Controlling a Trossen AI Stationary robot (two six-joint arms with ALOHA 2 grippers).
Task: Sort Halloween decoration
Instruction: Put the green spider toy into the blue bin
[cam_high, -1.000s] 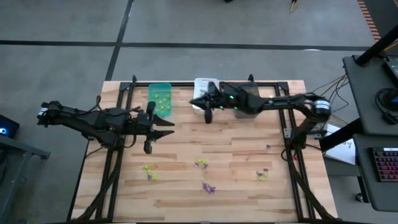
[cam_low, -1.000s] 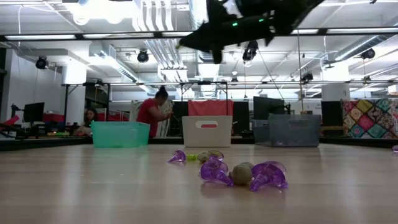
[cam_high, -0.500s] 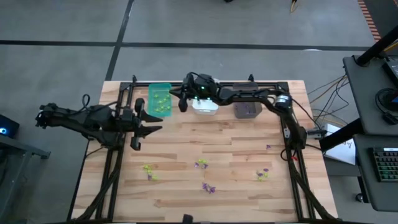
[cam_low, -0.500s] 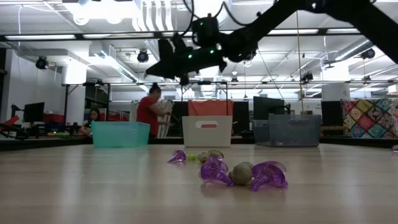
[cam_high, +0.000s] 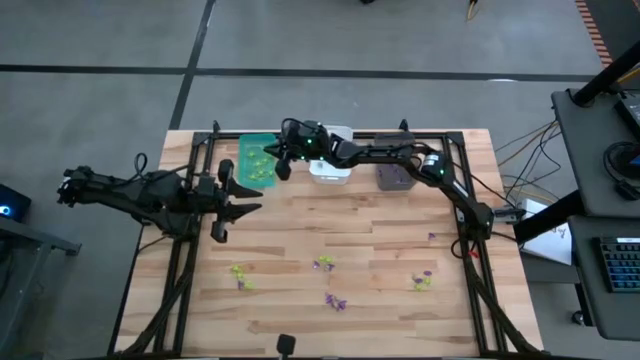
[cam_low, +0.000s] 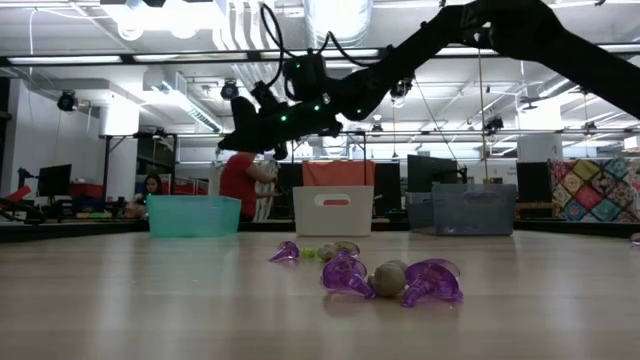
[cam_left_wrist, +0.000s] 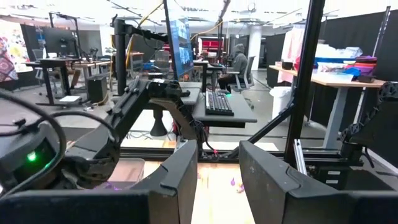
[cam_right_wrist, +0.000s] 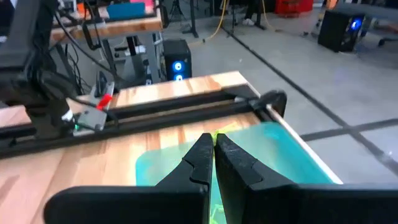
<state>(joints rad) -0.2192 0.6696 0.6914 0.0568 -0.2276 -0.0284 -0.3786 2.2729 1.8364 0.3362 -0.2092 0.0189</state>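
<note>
- Three bins along the far edge of the bench (cam_high: 380, 250): green bin (cam_high: 257, 160), white bin (cam_high: 330, 168), grey bin (cam_high: 398, 177).
- Five clusters of Halloween decoration (cam_high: 335, 301) lie loose on the near half: tiny, spiky, purple and yellow-green; yellow-green pieces also in the green bin.
- Right tool (cam_high: 284, 163) clenched, above the green bin.
- Left tool (cam_high: 240, 197) released, empty, at the left side.

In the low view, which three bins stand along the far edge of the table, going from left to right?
Green bin → white bin → dark grey bin. The right gripper hangs above, between the green and the white one.
</note>
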